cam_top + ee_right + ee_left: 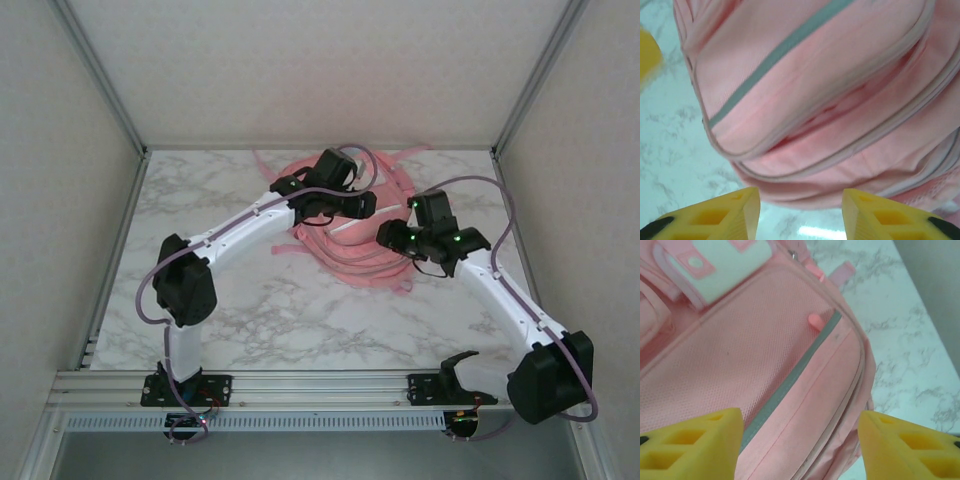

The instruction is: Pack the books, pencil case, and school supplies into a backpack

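Left wrist view: backpack [740,365] lies flat on the marble table [910,360], filling the upper left of the frame. Left gripper [800,450] sits at the bottom edge, its yellow fingers [690,445] wide apart with nothing clamped. The grey strip [805,365] runs diagonally from lower left to upper right.

Right wrist view: the backpack's rounded end is just above the right gripper [800,215], whose fingers [715,215] are spread and empty.

Top view: backpack [350,262] is in the centre of the frame, under both grippers. Can't tell its long axis there.
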